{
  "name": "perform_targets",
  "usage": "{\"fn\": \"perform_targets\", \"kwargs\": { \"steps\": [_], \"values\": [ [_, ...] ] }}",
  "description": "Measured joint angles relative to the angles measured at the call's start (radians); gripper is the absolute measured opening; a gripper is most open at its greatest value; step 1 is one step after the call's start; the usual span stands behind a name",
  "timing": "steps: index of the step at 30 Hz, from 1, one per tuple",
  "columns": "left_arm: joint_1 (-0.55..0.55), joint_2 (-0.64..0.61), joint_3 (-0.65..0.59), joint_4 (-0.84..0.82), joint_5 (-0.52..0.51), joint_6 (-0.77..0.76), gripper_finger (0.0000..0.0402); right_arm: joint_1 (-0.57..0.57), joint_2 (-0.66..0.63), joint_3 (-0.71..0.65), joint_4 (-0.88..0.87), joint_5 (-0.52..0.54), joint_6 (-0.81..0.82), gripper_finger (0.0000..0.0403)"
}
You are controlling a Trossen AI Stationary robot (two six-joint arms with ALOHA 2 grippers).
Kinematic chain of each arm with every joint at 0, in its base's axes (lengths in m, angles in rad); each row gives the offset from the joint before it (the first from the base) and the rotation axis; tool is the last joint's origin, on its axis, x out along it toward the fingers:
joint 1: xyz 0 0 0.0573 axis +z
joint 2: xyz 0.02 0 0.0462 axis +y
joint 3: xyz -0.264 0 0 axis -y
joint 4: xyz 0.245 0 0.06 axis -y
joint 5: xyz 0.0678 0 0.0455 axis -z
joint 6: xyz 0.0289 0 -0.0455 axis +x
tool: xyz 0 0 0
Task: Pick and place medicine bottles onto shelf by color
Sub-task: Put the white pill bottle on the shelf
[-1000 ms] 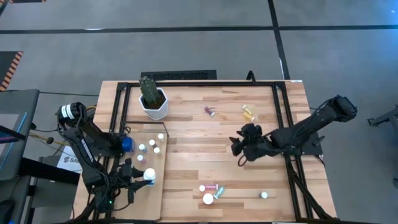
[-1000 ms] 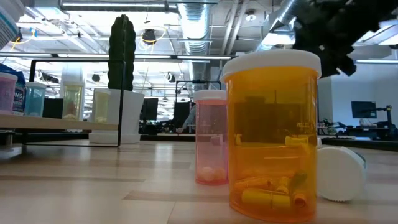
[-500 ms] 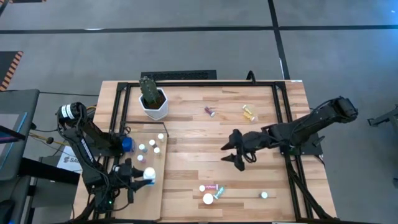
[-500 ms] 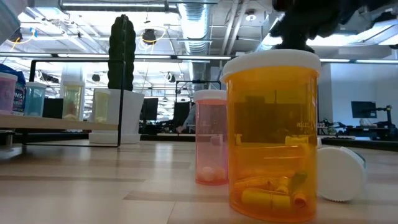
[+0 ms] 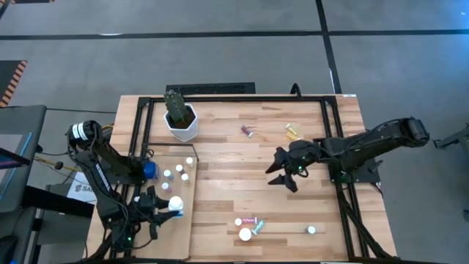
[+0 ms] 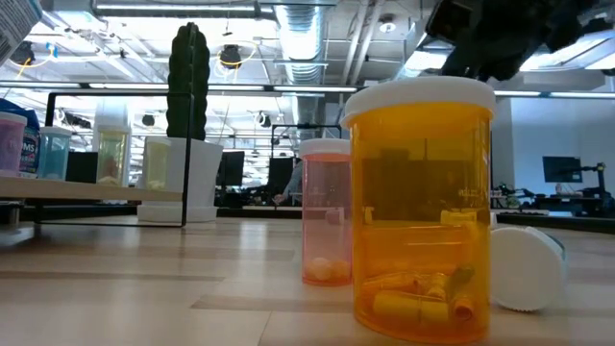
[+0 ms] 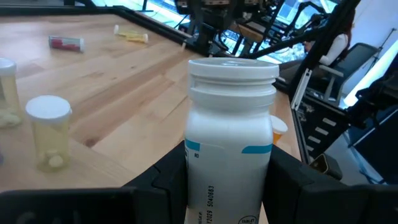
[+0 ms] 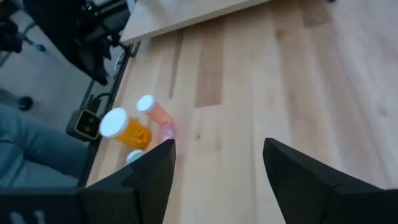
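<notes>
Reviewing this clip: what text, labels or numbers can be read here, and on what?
"SA": start of a word on the white sheet beside the table; the rest is hidden.
White bottle in the left gripper: sideways label print, too blurred to read.
Blue-labelled bottle: lettering too small to read.
Amber bottle: nothing legible.

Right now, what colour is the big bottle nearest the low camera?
Amber bottle with a white cap; low view.
</notes>
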Motion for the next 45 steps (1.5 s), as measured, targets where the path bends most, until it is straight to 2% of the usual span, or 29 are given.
{"fn": "perform_targets", "kwargs": {
  "steps": [9, 13, 17, 22, 31, 45],
  "values": [
    [0.005, 0.000, 0.000, 0.029, -0.015, 0.019, 0.0131, -0.087, -0.216, -0.165, 0.037, -0.034, -0.072, 0.0265],
    [0.021, 0.000, 0.000, 0.029, -0.014, 0.019, 0.0131, -0.090, -0.278, -0.279, 0.211, -0.032, -0.080, 0.0265],
    [0.047, 0.000, 0.000, 0.029, -0.014, 0.024, 0.0131, -0.088, -0.286, -0.382, 0.388, -0.032, -0.085, 0.0265],
    [0.082, 0.000, 0.000, 0.029, -0.014, 0.023, 0.0131, -0.099, -0.286, -0.462, 0.463, -0.032, -0.086, 0.0265],
    [0.133, 0.000, 0.000, 0.058, -0.014, 0.022, 0.0131, -0.132, -0.286, -0.535, 0.473, -0.031, -0.109, 0.0265],
    [0.170, 0.000, 0.001, 0.081, -0.011, 0.019, 0.0131, -0.151, -0.286, -0.586, 0.412, -0.052, 0.015, 0.0265]
  ]
}}
